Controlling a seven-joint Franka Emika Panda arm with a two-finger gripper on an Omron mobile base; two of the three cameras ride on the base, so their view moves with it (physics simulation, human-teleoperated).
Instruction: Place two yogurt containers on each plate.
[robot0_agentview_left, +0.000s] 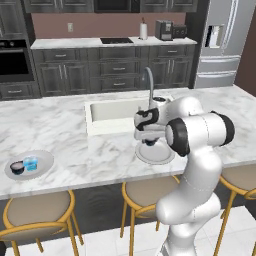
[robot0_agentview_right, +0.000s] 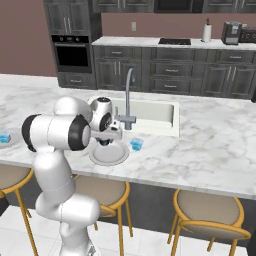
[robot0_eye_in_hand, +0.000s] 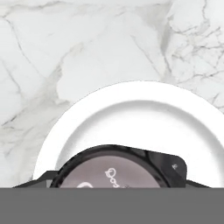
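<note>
Hovering over the near plate (robot0_eye_in_hand: 131, 113), the claw (robot0_agentview_left: 149, 142) pinches a dark yogurt cup (robot0_eye_in_hand: 114, 173). The far plate (robot0_agentview_left: 46, 161) on the desk (robot0_agentview_left: 75, 125) has two; one blue cup (robot0_agentview_right: 136, 144) waits beside.

A marble counter (robot0_agentview_left: 60, 125) lies under the claw, with a pale sink (robot0_agentview_right: 150, 116) and a curved grey tap (robot0_agentview_right: 128, 95) just beyond it. Tan stools (robot0_agentview_right: 209, 210) (gold-legged) stand below, on its near side. Dark cabinets (robot0_agentview_left: 117, 67) and a steel fridge (robot0_agentview_left: 225, 40) stand far behind.
</note>
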